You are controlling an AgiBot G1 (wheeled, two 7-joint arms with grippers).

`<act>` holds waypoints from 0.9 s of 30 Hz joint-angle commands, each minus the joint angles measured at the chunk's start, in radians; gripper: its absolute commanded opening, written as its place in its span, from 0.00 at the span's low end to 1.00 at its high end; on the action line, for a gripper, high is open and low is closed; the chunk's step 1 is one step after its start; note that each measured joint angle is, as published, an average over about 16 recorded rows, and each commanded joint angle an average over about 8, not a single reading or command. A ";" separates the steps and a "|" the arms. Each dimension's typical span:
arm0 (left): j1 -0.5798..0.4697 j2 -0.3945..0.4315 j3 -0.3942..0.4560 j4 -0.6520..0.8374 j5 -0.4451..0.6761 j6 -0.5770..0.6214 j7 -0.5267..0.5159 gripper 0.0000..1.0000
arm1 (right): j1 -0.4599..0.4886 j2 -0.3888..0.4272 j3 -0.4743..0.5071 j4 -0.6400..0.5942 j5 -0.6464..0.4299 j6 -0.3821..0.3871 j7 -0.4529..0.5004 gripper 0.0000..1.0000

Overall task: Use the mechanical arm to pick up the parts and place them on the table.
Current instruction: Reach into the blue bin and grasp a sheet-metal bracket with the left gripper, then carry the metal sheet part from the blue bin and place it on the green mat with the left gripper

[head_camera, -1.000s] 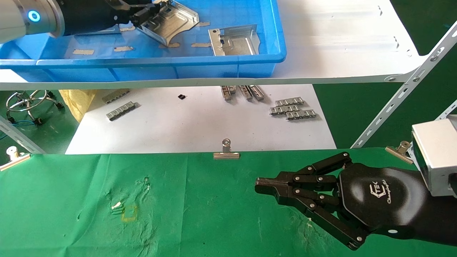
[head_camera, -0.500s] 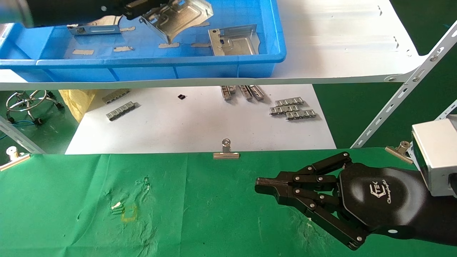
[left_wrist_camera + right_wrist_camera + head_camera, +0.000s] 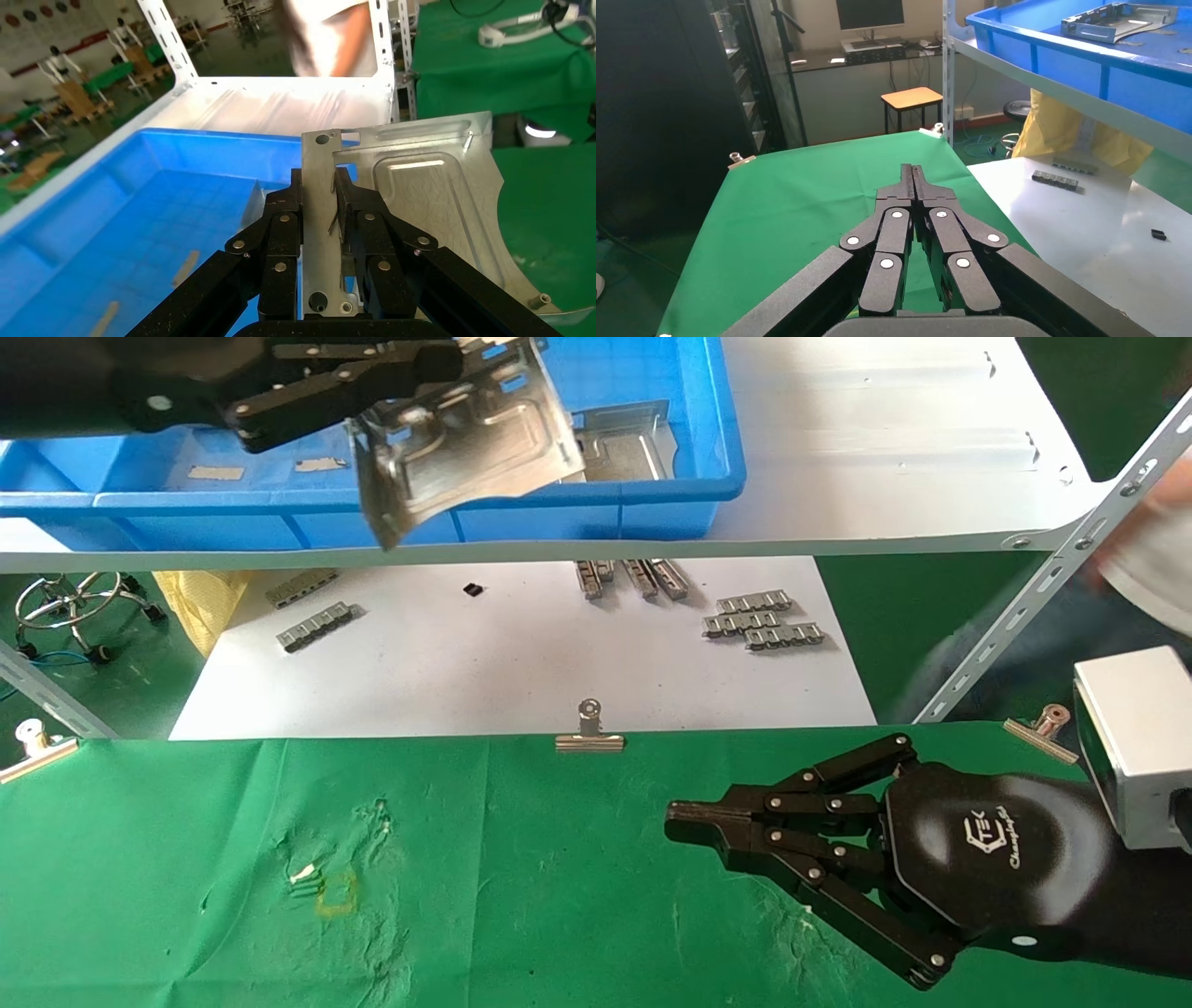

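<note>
Left gripper [image 3: 320, 184] is clamping part [image 3: 466, 435] by its rim above blue bin [image 3: 652, 495] — right gripper [image 3: 680, 823] is resting clenched, empty, over table [image 3: 186, 896].

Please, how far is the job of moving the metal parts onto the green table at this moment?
Nothing is placed yet: the green cloth table bears no part. In hand: the left gripper has its jaws shut on the rim of one silvery stamped sheet-metal plate, raised above the blue plastic bin. Left: set it down, then fetch a second plate lying in the bin. The right gripper hangs shut over the table.
</note>
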 commanded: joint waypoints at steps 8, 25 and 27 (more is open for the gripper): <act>0.200 -0.210 0.095 -0.433 -0.248 0.009 -0.030 0.00 | 0.000 0.000 0.000 0.000 0.000 0.000 0.000 1.00; 0.379 -0.338 0.331 -0.435 -0.185 -0.029 0.399 0.00 | 0.000 0.000 0.000 0.000 0.000 0.000 0.000 1.00; 0.394 -0.316 0.348 -0.381 -0.156 -0.039 0.474 0.00 | 0.000 0.000 0.000 0.000 0.000 0.000 0.000 1.00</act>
